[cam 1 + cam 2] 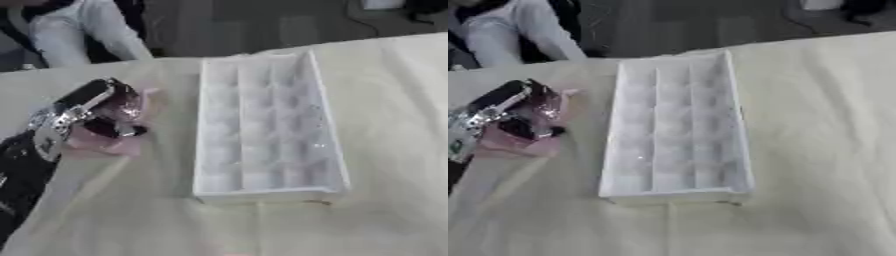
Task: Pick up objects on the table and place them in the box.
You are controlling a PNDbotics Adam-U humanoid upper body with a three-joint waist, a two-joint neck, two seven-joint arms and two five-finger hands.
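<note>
A white box divided into several small compartments lies in the middle of the cream-covered table. To its left my left hand is curled round a pale pink, translucent object that looks like crinkled wrapping. The hand and the pink object sit just left of the box's long side, low over the cloth. The box's compartments look empty. My right hand shows in neither view.
A person in light trousers sits beyond the table's far left edge. Cream cloth stretches to the right of the box and in front of it. A dark floor lies behind the table.
</note>
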